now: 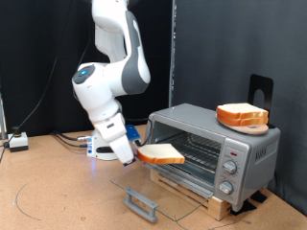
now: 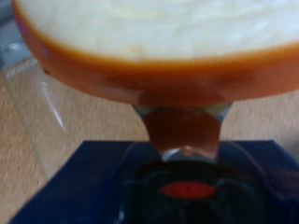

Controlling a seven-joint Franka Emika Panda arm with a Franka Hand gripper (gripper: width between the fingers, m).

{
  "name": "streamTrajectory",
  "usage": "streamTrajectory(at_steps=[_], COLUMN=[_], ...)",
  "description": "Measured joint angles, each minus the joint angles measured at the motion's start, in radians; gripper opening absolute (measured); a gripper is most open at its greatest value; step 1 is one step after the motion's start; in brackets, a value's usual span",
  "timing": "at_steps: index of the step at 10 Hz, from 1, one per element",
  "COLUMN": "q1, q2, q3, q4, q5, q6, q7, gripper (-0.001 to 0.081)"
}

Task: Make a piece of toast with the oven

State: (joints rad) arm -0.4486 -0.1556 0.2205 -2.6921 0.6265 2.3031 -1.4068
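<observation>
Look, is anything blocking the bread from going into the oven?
Nothing visible does. The gripper holds a spatula with the piece of toast on it right in front of the oven, whose glass door is folded down flat, leaving the rack open.

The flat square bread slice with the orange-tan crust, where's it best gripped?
By a crust edge, pinched across its thin faces from the side. The flat square bread slice lies level on a spatula, whose handle the gripper holds on the exterior view's left, before the silver-grey toaster oven.

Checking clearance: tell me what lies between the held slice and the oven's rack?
Nothing: in the exterior view the claw holds the spatula with the piece of toast on it right at the oven opening.
</observation>
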Motion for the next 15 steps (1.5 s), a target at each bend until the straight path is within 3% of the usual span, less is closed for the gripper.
streamTrajectory(at_steps=[3, 8, 9, 12, 15], q1=[0.057, 0.104, 0.108, 0.099, 0.093], q2=[-0.057, -0.110, -0.114, -0.144, -0.191], q3=[0.059, 0.192, 0.219, 0.308, 0.312], q4=[-0.046, -0.095, -0.095, -0.097, -0.100], q5=[0.061, 0.061, 0.050, -0.105, -0.149], q6=[0.041, 0.165, 0.188, 0.271, 0.286], q7=[-0.002, 0.081, 0.102, 0.213, 0.202], gripper=[0.0395, 0.0395, 0.0395, 0.0395, 0.0395])
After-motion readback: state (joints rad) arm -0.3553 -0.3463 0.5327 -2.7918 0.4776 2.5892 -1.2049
